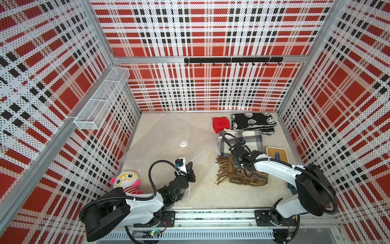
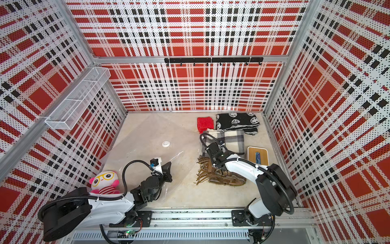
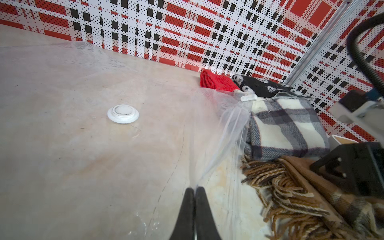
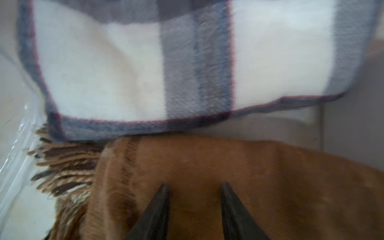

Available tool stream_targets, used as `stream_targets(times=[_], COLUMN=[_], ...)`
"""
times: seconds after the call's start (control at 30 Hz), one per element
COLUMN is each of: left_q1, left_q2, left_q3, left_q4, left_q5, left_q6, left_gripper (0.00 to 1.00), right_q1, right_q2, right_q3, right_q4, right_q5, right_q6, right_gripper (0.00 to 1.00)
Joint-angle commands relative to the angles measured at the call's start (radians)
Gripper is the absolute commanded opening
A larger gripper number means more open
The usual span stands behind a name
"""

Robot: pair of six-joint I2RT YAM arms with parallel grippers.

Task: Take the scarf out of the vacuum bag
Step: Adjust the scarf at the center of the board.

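The clear vacuum bag [image 1: 164, 135] [image 2: 147, 135] lies flat on the left half of the table, its round white valve [image 1: 183, 144] [image 3: 123, 113] facing up. I see nothing inside it. My left gripper [image 1: 191, 163] [image 3: 195, 188] is shut on the bag's near right edge, and the plastic is pulled up into a ridge. A brown fringed scarf [image 1: 249, 179] [image 4: 228, 162] lies on the table just right of the bag. My right gripper [image 1: 244, 172] [image 4: 194, 185] is down on it, its jaws apart over the brown cloth.
A grey plaid scarf [image 1: 251, 139], a red knit [image 1: 220, 124] and a black-and-white scarf [image 1: 253, 122] lie at the back right. A wooden board [image 1: 276, 155] sits by the right wall and a plush toy [image 1: 126, 180] by the left arm. A mesh basket [image 1: 101, 99] hangs on the left wall.
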Motion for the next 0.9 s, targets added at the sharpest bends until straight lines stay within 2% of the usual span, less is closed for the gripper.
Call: stream_targets(times=[0.0,0.2,0.47,0.63,0.77,0.87], left_q1=[-0.007,-0.011,-0.012,-0.012,-0.013,-0.013], left_q2=[-0.013,-0.007,-0.01,-0.009,-0.013,-0.021], left_q3=[-0.009,-0.006,-0.006,-0.005,-0.007,-0.01], left_q4=[-0.011,-0.011,-0.011,-0.012,-0.013,-0.018], left_q5=[-0.023,-0.021,-0.029,-0.028,-0.028,-0.027], left_q6=[0.013,0.013,0.014,0.013,0.013,0.012], left_gripper=[0.0,0.0,0.0,0.0,0.0,0.0], right_q1=[0.099,0.161,0.178,0.231,0.298,0.307], right_q2=[0.059,0.12,0.022,-0.024,0.018,0.056], right_q3=[0.05,0.038,0.035,-0.004,-0.032,-0.038], right_q4=[0.069,0.1,0.085,0.103,0.17,0.224], right_q5=[-0.025,-0.037,-0.009,-0.032,-0.083,-0.127], right_q6=[0.008,0.08,0.088,0.126,0.167,0.17], right_gripper=[0.44,0.45,0.52,0.51,0.5,0.49])
